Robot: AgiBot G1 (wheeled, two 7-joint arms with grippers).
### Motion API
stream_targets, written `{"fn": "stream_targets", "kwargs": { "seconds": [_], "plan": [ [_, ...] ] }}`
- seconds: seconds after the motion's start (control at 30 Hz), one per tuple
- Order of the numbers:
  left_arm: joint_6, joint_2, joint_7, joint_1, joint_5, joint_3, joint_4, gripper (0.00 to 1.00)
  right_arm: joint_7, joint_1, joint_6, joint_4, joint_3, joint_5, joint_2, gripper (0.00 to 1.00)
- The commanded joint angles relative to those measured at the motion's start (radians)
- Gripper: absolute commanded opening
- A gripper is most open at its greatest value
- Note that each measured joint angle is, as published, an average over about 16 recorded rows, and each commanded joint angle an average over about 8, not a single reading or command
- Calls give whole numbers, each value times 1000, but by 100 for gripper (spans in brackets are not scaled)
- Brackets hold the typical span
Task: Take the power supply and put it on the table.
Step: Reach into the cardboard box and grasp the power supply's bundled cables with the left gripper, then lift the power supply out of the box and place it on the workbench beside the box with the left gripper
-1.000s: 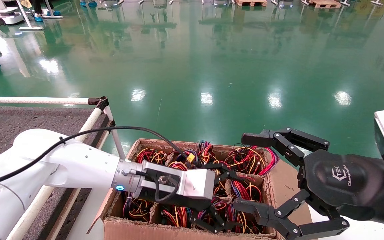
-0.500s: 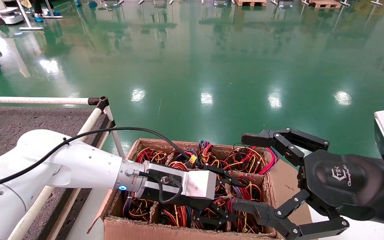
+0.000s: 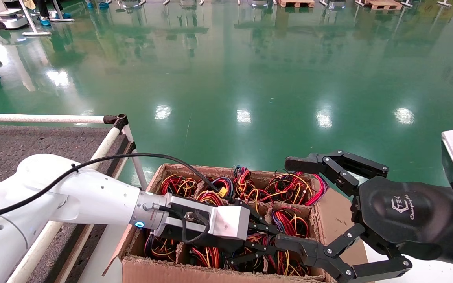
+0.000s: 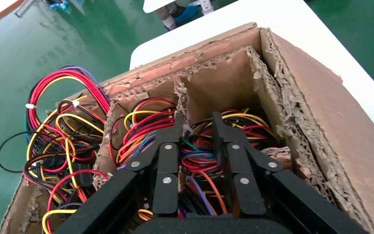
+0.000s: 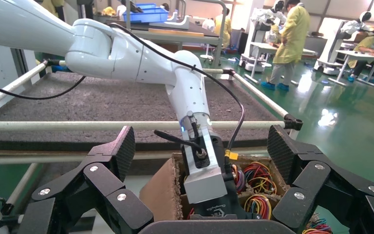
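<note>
White glossy left arm (image 3: 73, 192), black cable along it, blue light at the wrist; black screw-studded left claw (image 4: 197, 129). Right claw (image 3: 309, 204) black, white logo.

Bright, even overhead light. White glare spots shine on the glossy green floor (image 3: 250, 78). Everything near looks sharp.

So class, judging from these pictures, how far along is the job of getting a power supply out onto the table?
Early stage. Done: the left claw has reached into the cardboard box, closing around a wire bundle in one compartment. In hand: nothing gripped yet. Left: finish closing on a power supply, lift it, carry it to the grey table, which shows no unit on it. The right claw hovers open beside the box.
</note>
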Motion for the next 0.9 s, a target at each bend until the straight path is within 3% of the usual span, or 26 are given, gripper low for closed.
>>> {"fn": "stream_targets", "kwargs": {
  "seconds": [0.03,0.9],
  "plan": [
    [7,0,5,1,-6,4,10,0,0,0,0,0,0,0,0,100],
    [98,-26,-90,-57,-215,-67,79,0,0,0,0,0,0,0,0,100]
  ]
}}
